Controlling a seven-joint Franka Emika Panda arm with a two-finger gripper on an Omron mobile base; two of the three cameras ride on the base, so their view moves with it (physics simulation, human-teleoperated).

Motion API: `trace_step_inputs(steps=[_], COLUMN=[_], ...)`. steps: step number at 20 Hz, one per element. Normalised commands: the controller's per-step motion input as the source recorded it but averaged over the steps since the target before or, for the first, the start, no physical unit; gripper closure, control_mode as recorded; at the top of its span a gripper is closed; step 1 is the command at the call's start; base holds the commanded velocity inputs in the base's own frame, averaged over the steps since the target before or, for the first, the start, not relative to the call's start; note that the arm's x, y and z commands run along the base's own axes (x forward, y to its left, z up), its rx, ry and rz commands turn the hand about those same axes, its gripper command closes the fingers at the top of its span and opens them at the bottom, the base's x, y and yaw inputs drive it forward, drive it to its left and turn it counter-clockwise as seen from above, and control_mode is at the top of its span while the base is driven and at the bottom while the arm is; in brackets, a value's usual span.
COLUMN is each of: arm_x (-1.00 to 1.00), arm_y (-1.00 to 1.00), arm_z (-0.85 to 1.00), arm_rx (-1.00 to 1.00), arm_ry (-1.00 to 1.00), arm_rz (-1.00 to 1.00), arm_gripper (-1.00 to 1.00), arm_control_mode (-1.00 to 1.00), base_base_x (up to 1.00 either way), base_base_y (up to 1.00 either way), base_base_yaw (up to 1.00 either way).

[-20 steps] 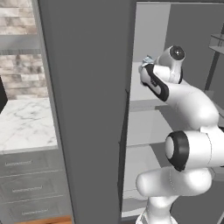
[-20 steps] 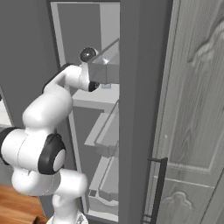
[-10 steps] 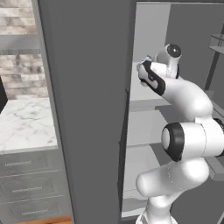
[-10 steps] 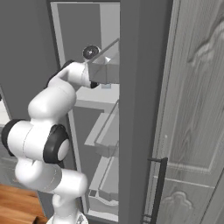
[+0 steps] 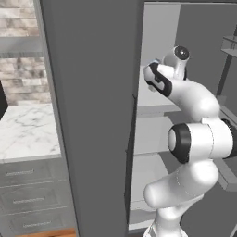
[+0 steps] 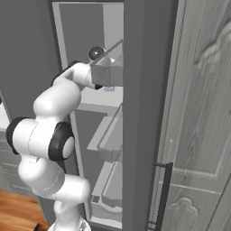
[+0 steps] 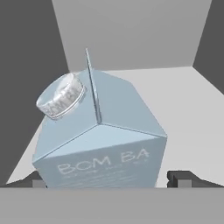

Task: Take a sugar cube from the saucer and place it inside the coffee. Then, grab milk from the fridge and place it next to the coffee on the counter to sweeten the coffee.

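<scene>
The milk [image 7: 100, 144] stands upright on a pale shelf [image 7: 183, 100] inside the fridge [image 5: 97, 115], gable ridge running near to far, cap [image 7: 61, 95] on its left slope. The end effector [image 7: 107, 179] is spread wide, fingertips [image 7: 181, 178] flanking the carton, with grey walls close beside.

You're in a home kitchen: the tall dark grey fridge [image 5: 92, 115] stands open, its pale shelves [image 6: 97, 106] showing. At its left edge a white marble counter [image 5: 28, 134] sits over grey panelled drawers [image 5: 28, 194], with a stone-tile wall [image 5: 21, 74] behind and wood flooring [image 6: 18, 210] below.
</scene>
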Motion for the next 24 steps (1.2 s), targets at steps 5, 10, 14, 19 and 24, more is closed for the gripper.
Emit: trace_step_inputs(steps=[5, 10, 14, 19, 24], arm_x=[0.13, 0.08, 0.0, -0.03, -0.68], arm_y=[0.0, 0.0, 0.0, 0.0, 0.0], arm_z=[-0.09, -0.04, 0.0, 0.0, 0.19], arm_rx=[0.01, 0.01, 0.01, 0.0, 0.0], arm_ry=[0.0, 0.0, 0.0, 0.0, -0.04], arm_rz=[0.0, 0.0, 0.0, 0.0, 0.0], arm_gripper=[-1.0, 1.0, 1.0, 1.0, 1.0], arm_control_mode=[-1.0, -1.0, -1.0, -1.0, -1.0], base_base_x=[0.0, 0.0, 0.0, 0.0, 0.0], base_base_y=[0.0, 0.0, 0.0, 0.0, 0.0], base_base_yaw=[0.0, 0.0, 0.0, 0.0, 0.0])
